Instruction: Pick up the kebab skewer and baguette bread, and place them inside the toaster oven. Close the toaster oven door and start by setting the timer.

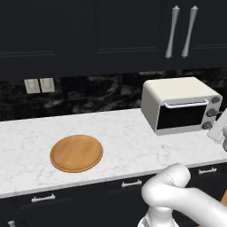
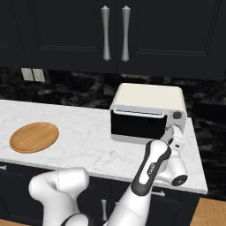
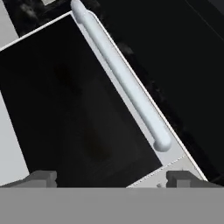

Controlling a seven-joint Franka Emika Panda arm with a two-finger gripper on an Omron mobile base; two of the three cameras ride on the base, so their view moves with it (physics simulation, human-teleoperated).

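White marble surface [image 1: 115,133] under dark cabinets [image 1: 88,31]; round wooden board [image 1: 76,153] at 9 o'clock, toaster oven [image 1: 179,106] at 2 o'clock. Tool [image 3: 111,177] spread wide, facing toaster oven door [image 3: 70,105].

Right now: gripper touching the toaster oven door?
Cannot tell. Hand view has the open gripper close to the toaster oven door, fingertips at its edge; no clear gap.

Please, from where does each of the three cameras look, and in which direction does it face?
Left base view: sits behind the arm to its left, faces forward and down over the counter, the wooden board and the toaster oven; the white arm rises at lower right.
Right base view: sits behind to the right, faces the same counter; the arm rises from lower left towards the oven.
Hand view: sits on the hand, looks closely at the toaster oven door and its silver handle; the open gripper shows at the bottom.
Shared: both base views show board and oven.
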